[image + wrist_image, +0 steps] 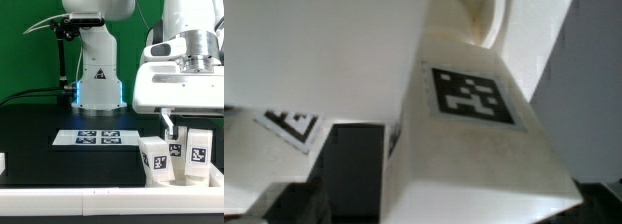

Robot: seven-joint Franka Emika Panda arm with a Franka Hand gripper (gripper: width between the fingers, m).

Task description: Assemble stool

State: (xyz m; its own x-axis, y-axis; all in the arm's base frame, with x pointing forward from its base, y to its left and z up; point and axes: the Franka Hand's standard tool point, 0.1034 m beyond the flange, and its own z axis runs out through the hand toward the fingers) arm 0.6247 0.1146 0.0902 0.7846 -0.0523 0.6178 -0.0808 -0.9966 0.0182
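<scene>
We see the hand low at the exterior view's right, its fingers just above a cluster of tagged white legs standing on the black desk. It is wide open and grips nothing. The wrist view is filled by the legs, very close. The marker board lies near the base.

Marker board laid flat on table, before robot base. Three legs stood upright, side by side, toward exterior view's right of board. Gripper positioned directly above legs.
</scene>
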